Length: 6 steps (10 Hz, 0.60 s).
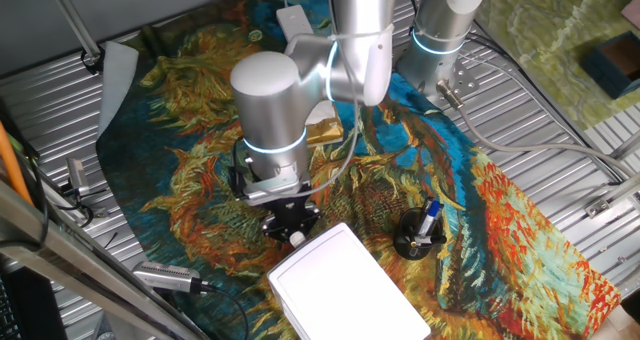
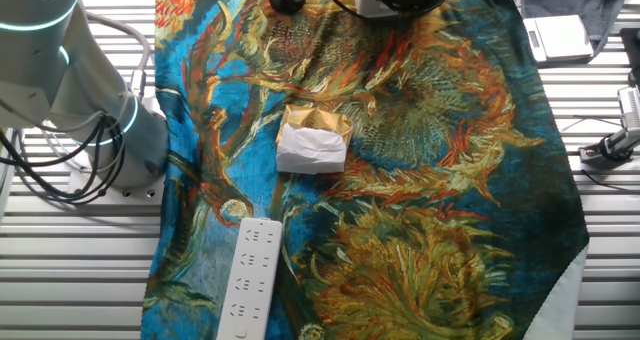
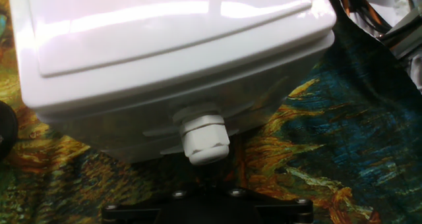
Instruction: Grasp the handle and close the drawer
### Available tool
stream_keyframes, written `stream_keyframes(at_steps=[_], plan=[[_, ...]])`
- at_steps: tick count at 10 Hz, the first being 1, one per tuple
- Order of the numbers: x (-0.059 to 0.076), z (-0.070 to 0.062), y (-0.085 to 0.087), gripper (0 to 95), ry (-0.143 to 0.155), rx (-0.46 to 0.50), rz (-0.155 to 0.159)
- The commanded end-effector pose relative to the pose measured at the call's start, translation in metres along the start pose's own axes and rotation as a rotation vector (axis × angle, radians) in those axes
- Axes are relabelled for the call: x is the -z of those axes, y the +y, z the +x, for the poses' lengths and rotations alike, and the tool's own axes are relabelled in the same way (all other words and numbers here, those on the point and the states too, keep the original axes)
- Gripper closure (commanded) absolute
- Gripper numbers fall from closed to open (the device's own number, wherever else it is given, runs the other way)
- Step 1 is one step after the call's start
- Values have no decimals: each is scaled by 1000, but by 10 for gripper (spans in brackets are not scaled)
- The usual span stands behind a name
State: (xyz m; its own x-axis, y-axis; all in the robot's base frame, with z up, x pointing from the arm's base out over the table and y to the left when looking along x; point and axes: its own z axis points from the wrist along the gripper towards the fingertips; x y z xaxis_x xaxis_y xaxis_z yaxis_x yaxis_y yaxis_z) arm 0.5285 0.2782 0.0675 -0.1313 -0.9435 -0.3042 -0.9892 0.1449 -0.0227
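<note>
The white box (image 3: 171, 26) fills the top of the hand view. Its drawer (image 3: 125, 122) shows as a translucent white front under the lid, nearly flush with the box. The handle (image 3: 206, 140), a small white rounded knob, sticks out of that front toward me. My gripper (image 3: 204, 184) is only a dark shape at the bottom edge, just short of the knob. No finger shows beside the knob. In one fixed view the black gripper (image 1: 292, 230) is low at the near end of the box (image 1: 345, 285), with the knob (image 1: 297, 239) at its tip.
A gold-and-white wrapped block (image 2: 312, 140) lies mid-cloth behind the arm. A black cup with pens (image 1: 418, 235) stands right of the box. A white power strip (image 2: 250, 280) lies at the cloth's edge. Cables and metal slats surround the painted cloth (image 1: 480, 210).
</note>
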Motion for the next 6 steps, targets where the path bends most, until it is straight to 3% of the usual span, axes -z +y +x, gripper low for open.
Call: stream_keyframes(at_steps=[1, 4, 6], plan=[[1, 0, 0, 950, 3, 17, 5], [6, 7, 0, 950, 31, 39, 28], [14, 16, 0, 950, 75, 44, 40]])
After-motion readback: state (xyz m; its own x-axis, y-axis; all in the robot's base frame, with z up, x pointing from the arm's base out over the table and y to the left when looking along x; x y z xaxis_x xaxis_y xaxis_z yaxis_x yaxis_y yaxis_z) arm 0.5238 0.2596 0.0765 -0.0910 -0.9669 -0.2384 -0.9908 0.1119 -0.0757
